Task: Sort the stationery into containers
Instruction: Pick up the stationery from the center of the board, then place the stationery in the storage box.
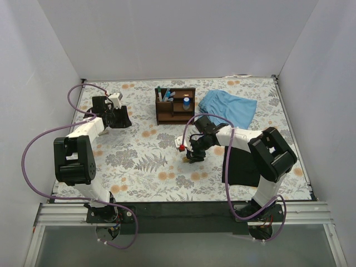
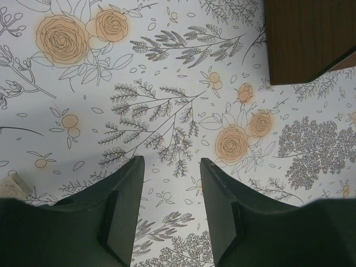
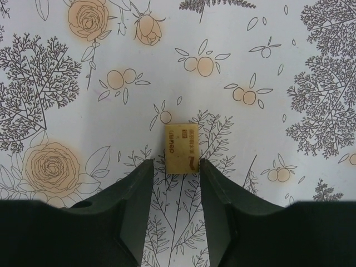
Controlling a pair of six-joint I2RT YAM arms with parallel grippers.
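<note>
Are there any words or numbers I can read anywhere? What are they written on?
Tan block: brown printing runs sideways on it, too blurred to read for sure.
Wooden desk organizer and its pens: too small to show any writing.
Floral tablecloth: only drawings, no words.

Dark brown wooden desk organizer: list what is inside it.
In the organizer, thin blue, white and dark pens and markers stand in the tall left slots; a short blue-and-white cylinder sits in a right shelf compartment. The lower shelves are too shadowed to check.
</note>
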